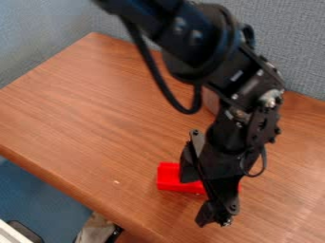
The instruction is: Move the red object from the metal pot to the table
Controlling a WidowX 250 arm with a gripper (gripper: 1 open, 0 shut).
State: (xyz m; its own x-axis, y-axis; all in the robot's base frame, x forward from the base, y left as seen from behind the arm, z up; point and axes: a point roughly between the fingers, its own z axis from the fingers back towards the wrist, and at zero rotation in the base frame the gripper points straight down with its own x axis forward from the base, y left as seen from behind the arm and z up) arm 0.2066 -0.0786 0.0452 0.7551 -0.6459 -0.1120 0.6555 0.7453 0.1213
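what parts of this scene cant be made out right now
- metal pot: camera view, hidden behind the arm
- red object, right end: camera view, mostly covered by the pincer
- whether the pincer touches the block: camera view, its own dark fingers block the contact
- arm's upper part: cut off by the top edge

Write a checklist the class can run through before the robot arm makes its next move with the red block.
1. Red block out of the pot and over the wooden tabletop: ok.
2. Block's visible end inside the tabletop's edge: ok.
3. Black gripper open: ok.
4. Gripper free of contact with the block: cannot tell; the fingers overlap it in this view.
5. Block's far end in sight: not ok, the gripper mostly covers it.
6. Metal pot upright: cannot tell, the arm blocks it.
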